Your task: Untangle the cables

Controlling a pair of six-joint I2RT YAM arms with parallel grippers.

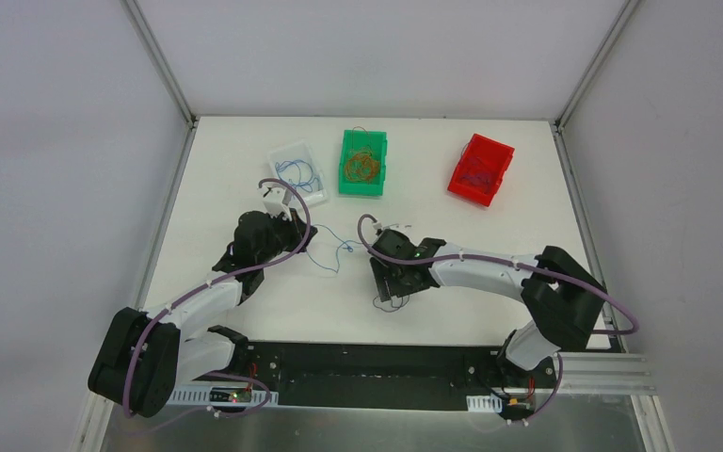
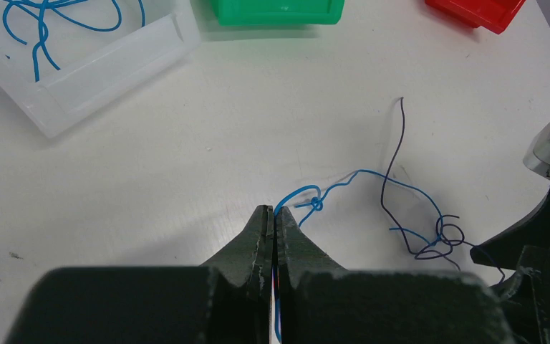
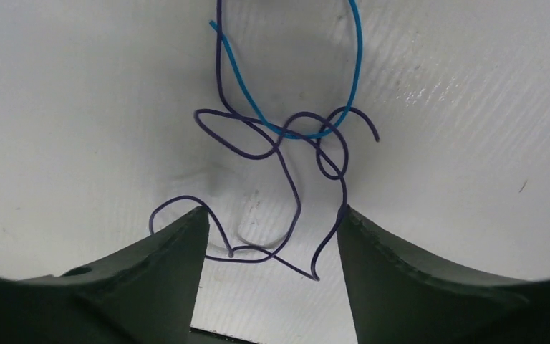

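Cables (image 2: 437,240) are lying loose mid-table between the two arms, a blue cable (image 2: 362,171) tangled with a purple cable (image 3: 291,188). The left claw (image 2: 273,228) is pinching the blue cable, its jaws pressed together with the strand running between them. From the tips the blue cable is curling through a small knot just beside them, then trailing right into the tangle near the right claw (image 3: 272,247). The right claw is standing wide apart, low over the table (image 2: 150,165), straddling the purple loops. The purple cable is meeting the tip of one finger (image 3: 401,272), and nothing is being gripped. Along the far side, a clear bin (image 2: 100,72) is holding more blue strands, a green bin (image 1: 362,162) is holding orange ones, and a red bin (image 1: 480,169) is sitting farthest right with dark strands inside.
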